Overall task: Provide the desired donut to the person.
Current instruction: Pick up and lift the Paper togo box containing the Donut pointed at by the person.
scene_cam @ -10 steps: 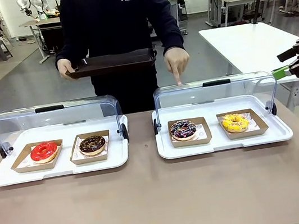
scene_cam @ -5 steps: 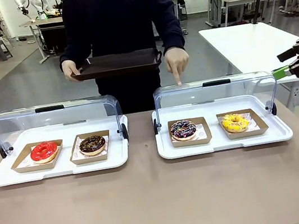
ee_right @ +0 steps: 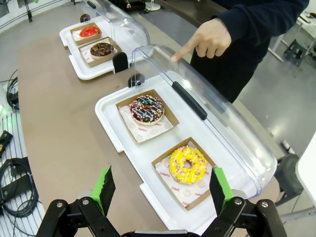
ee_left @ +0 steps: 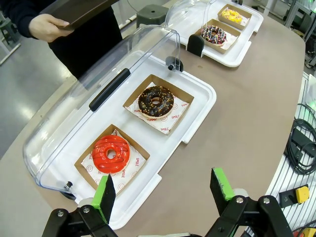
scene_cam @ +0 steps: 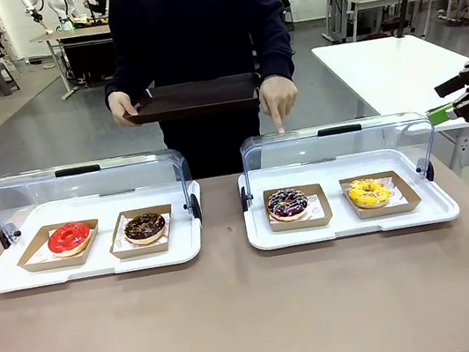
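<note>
Two claws agape, left claw point(ee_left: 160, 175), right claw point(ee_right: 161, 172) well short of sprinkled donut point(ee_right: 146, 108)

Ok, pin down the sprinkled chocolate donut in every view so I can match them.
Front view: sprinkled chocolate donut, just right of centre.
Left wrist view: the donut, near the top right corner.
Right wrist view: the donut, at centre.
Shared landmark: the yellow donut boxed beside it.

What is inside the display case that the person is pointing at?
Inside the case sit a sprinkled chocolate donut and a yellow donut, each on printed paper in a cardboard tray. The donuts cover most of that paper.
</note>
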`<state>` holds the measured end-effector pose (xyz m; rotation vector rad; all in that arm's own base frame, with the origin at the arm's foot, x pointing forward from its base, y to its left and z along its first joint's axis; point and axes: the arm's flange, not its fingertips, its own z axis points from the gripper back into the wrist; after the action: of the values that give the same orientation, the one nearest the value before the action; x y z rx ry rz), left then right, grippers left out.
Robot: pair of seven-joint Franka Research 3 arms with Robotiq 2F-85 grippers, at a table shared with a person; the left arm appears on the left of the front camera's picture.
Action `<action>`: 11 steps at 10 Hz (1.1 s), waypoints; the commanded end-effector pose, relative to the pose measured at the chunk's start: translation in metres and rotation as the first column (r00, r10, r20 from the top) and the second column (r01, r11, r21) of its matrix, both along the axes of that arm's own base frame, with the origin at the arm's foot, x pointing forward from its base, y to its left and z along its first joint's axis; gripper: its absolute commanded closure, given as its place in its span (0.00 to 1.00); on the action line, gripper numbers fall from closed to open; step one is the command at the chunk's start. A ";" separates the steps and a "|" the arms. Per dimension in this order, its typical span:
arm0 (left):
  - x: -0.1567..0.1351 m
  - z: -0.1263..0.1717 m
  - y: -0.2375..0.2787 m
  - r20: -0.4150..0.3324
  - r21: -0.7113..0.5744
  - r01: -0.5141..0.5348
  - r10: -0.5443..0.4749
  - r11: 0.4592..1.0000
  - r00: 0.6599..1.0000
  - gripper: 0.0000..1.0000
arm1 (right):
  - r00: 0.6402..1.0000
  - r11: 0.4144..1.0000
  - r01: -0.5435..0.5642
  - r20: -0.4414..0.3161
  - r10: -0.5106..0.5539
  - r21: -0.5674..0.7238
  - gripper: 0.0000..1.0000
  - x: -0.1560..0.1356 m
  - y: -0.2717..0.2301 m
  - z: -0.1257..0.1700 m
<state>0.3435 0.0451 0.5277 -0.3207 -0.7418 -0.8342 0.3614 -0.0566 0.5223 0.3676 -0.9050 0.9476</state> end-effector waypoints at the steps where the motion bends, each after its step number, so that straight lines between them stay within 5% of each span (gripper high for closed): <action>1: 0.000 0.001 0.000 0.001 -0.007 0.000 0.000 1.000 1.000 0.00 | 1.000 1.000 0.000 0.000 0.000 0.000 0.00 0.000 0.000 0.000; 2: 0.000 0.001 0.000 0.001 -0.007 0.000 0.000 1.000 1.000 0.00 | 0.994 0.995 -0.092 0.053 0.094 -0.048 0.00 0.001 0.035 0.007; 3: 0.000 0.001 0.000 0.001 -0.007 0.000 0.000 1.000 1.000 0.00 | 0.983 0.971 -0.177 0.019 0.182 -0.158 0.00 0.002 0.082 0.010; 5: 0.000 0.001 0.000 0.001 -0.007 0.000 0.000 1.000 1.000 0.00 | 0.979 0.937 -0.195 -0.008 0.202 -0.289 0.00 0.013 0.160 -0.001; 8: 0.000 0.001 0.000 0.001 -0.007 0.000 0.000 1.000 1.000 0.00 | 0.964 0.848 -0.265 -0.098 0.248 -0.459 0.00 0.024 0.228 -0.053; 11: 0.000 0.001 0.000 0.001 -0.007 0.000 0.000 1.000 1.000 0.00 | 0.947 0.772 -0.302 -0.078 0.313 -0.559 0.00 0.051 0.246 -0.114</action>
<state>0.3433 0.0443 0.5284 -0.3172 -0.7412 -0.8359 0.3981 0.1849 0.4166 0.0051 -0.5358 1.4490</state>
